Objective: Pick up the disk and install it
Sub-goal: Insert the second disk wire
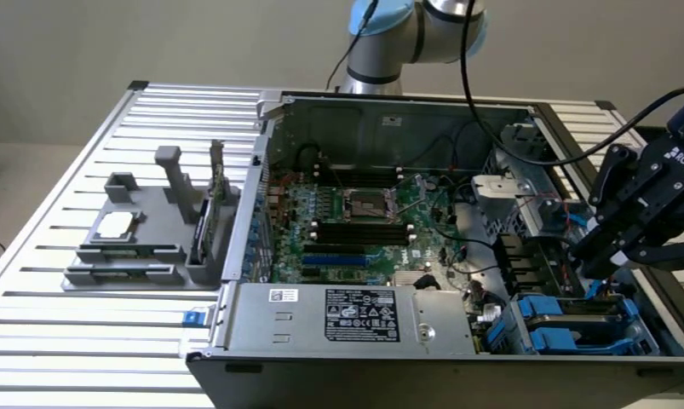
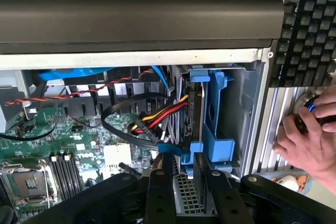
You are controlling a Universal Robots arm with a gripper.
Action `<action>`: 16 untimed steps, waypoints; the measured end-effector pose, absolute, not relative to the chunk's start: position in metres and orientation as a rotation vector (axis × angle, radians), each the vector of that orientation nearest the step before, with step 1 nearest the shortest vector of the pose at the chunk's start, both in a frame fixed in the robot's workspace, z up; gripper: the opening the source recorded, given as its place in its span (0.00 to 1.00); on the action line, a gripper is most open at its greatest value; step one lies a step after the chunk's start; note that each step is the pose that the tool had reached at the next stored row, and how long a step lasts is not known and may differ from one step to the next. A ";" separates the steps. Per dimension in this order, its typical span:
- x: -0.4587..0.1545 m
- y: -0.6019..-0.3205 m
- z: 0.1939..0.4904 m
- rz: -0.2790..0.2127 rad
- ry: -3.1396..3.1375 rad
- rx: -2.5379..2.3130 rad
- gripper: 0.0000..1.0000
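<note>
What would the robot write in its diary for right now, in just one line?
gripper: over drive bay, inside computer case | disk: on edge in blue carrier, just beyond the fingers | person's hand: beside case

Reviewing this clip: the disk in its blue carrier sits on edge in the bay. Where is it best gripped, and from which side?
Probably by the blue carrier's exposed end, where the disk stands on edge in the drive bay. Come from the open side of the case, fingers straddling its thin width. Bay walls cover its broad faces, and the cables plugged alongside crowd the motherboard side. The gripper hangs just before that end.
</note>
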State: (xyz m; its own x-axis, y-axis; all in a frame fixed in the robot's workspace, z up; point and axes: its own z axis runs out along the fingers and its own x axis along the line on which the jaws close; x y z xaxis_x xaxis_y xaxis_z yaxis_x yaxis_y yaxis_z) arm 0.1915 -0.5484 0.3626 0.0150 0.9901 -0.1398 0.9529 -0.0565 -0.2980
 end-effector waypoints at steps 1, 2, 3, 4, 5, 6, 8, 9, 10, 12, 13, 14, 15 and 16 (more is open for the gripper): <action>0.192 -0.549 0.362 0.471 -2.072 -2.149 0.30; 0.192 -0.550 0.361 0.471 -2.072 -2.149 0.30; 0.193 -0.550 0.361 0.470 -2.071 -2.149 0.30; 0.193 -0.551 0.360 0.469 -2.071 -2.148 0.30; 0.193 -0.551 0.359 0.469 -2.071 -2.148 0.30; 0.194 -0.552 0.358 0.468 -2.071 -2.148 0.28; 0.194 -0.552 0.357 0.467 -2.071 -2.148 0.22; 0.194 -0.553 0.356 0.467 -2.071 -2.147 0.16; 0.194 -0.553 0.356 0.466 -2.071 -2.147 0.16; 0.194 -0.554 0.354 0.462 -2.071 -2.146 0.16; 0.194 -0.555 0.354 0.458 -2.070 -2.144 0.16; 0.194 -0.556 0.353 0.451 -2.069 -2.141 0.16; 0.194 -0.558 0.352 0.446 -2.068 -2.138 0.16; 0.194 -0.560 0.352 0.441 -2.067 -2.136 0.16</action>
State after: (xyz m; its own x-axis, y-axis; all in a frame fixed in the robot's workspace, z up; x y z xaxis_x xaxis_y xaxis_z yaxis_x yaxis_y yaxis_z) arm 0.1943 -0.5602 0.3516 0.0152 0.9933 -0.1143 0.9534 -0.0488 -0.2978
